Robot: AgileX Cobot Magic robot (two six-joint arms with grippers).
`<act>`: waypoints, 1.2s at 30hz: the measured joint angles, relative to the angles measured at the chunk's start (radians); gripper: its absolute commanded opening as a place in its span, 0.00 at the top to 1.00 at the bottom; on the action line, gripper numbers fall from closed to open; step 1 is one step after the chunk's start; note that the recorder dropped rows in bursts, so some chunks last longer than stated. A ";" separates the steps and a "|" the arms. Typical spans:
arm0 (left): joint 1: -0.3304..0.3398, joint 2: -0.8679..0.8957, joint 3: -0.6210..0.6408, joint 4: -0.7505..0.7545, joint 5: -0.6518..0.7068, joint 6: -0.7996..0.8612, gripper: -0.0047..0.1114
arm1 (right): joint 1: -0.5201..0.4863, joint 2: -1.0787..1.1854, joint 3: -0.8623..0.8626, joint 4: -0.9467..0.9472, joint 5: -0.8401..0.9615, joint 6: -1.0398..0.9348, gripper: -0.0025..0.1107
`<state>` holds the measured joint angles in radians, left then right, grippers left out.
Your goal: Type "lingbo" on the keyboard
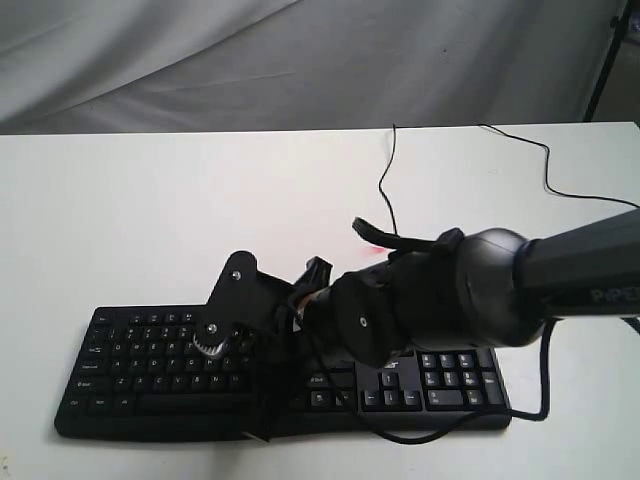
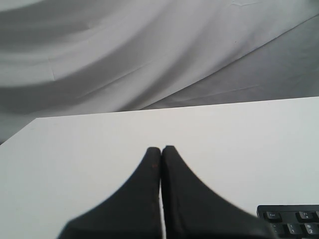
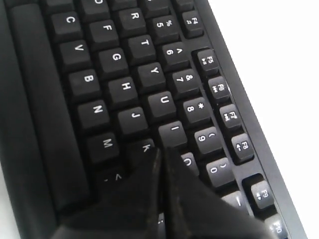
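As I check the exterior feed, the keyboard (image 1: pixel 140 365) lies flat on the white bench (image 1: pixel 150 220), on the side nearest the camera, with its number pad at the right end. My right arm (image 1: pixel 500 285) comes in from beyond the keyboard's number-pad end and hangs over its middle. It hides a good stretch of the letter rows and the keys between them and the number pad. A thin black cable (image 1: pixel 385 180) snakes away from behind the keyboard's far edge, across the bench toward the grey cloth (image 1: pixel 150 60) at the back.

Over to the right wrist feed: the right tool (image 3: pixel 160 152) is closed, both fingers pinched together into one narrow point with nothing between them. That point sits over the keyboard (image 3: pixel 114 74), right at the seam between the I key (image 3: pixel 174 132) and the K key (image 3: pixel 142 148). The fingers cover part of the K key and part of the O key (image 3: pixel 188 160) next to the I key. Pressing or only hovering? I cannot tell from this angle. The J key (image 3: pixel 133 117) and the U key (image 3: pixel 163 101) show in full just ahead of the tip.

Left wrist feed: the left tool (image 2: pixel 160 149) is closed as well, fingers touching along their length and holding nothing. It is off the keyboard, over bare bench, and only one corner of the keyboard (image 2: pixel 291 219) peeks in beside it, with a few small keys showing.
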<state>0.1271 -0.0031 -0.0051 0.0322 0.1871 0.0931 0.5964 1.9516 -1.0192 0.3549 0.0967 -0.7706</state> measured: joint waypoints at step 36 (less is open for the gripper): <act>0.000 0.000 0.000 0.000 0.000 0.000 0.95 | -0.008 0.022 0.000 -0.008 0.008 0.000 0.98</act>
<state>0.1271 -0.0031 -0.0051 0.0322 0.1871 0.0931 0.5881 1.9734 -1.0192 0.3465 0.1049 -0.7706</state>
